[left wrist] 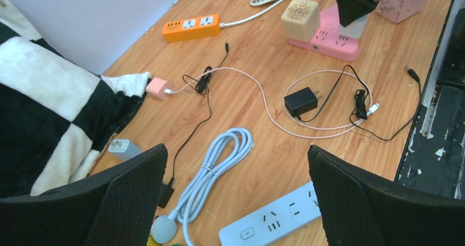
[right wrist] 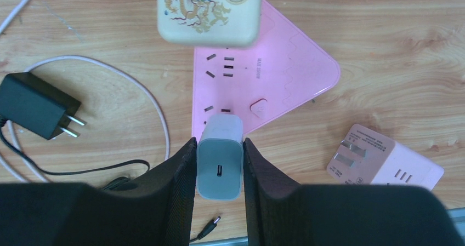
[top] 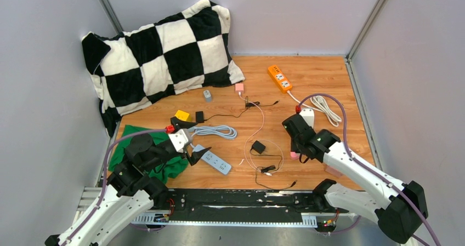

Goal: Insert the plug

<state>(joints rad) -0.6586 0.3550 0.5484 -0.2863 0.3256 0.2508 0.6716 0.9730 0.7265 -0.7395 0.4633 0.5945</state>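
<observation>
Obs: Wood-grain tabletop, grey walls on three sides, checkered pillow at 10 o'clock in the top view.

Chk: State of the right gripper?

Obs: Clamped on a white USB charger, one pad on each flat side, port facing the wrist camera.

Chk: Where does it sit against the socket?

Obs: At 6 o'clock of the pink triangular power strip, far end overlapping the strip's near edge beside a row of slots. Prongs hidden, so I cannot tell whether it is seated.

Chk: Any writing?

Obs: One small grey line of print on the pink strip, too small to read. Cream cube socket at the strip's 12 o'clock bears a gold dragon pattern and a power symbol. Pink cube adapter lies at 4 o'clock, prongs showing; black adapter at 9 o'clock.

Chk: And the left gripper?

Obs: Fingers wide apart, holding nothing, over the light blue power strip. Orange power strip at 11 o'clock in its wrist view.
</observation>
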